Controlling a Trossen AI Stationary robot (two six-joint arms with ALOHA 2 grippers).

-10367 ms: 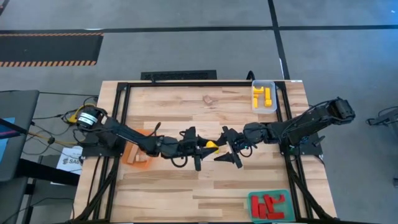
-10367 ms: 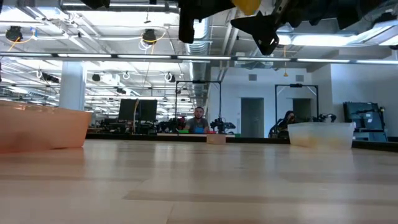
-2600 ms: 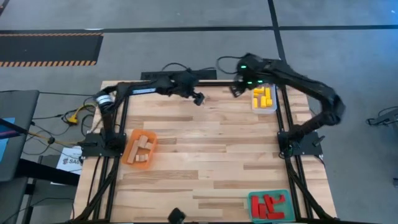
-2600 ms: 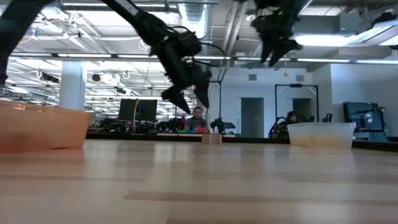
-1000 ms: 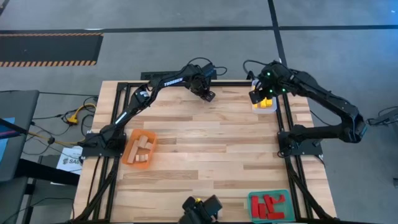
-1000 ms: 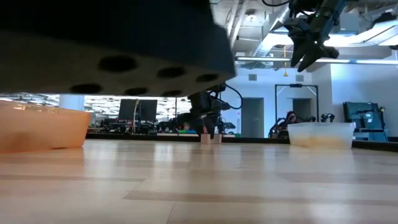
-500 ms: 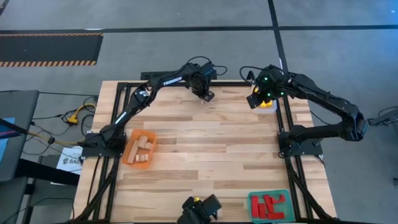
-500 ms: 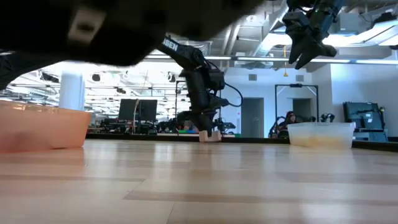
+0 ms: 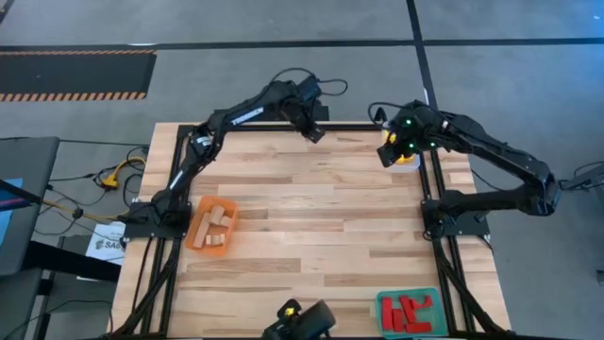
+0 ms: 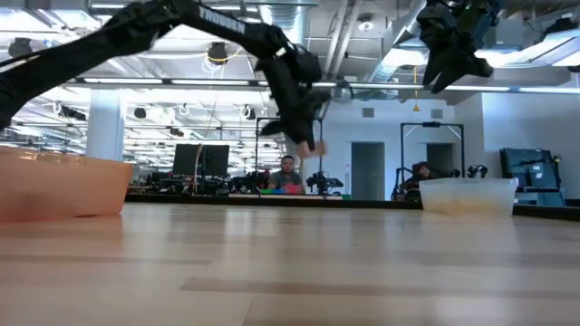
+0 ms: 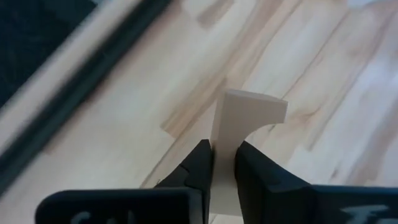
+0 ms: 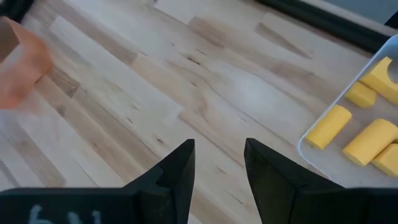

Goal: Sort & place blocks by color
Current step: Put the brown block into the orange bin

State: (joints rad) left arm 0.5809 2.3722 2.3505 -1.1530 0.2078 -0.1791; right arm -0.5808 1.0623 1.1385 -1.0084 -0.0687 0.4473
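Pretty much at the tail end of the sort, I'd say. The red blocks are sitting in the green tray at the near right corner, the yellow blocks are in the clear tray at the far right, and a handful of wood blocks are piled in the orange tray on the left. I don't see anything loose on the table top.

What's left looks like one piece: my left gripper is up over the far edge of the table, clamped on a plain wood block, which hangs clear of the boards. It needs to go to the orange tray, well apart from where it is now. My right gripper hovers just beside the clear tray with its jaws spread and nothing between them, so I reckon it's done.

Stuff I can't make out: from above, the right arm covers most of the clear tray, so no count on the yellows. The held block's full shape is hidden by the fingers. There's also a dark thing with a yellow spot at the near edge, cut off, and I can't identify it.
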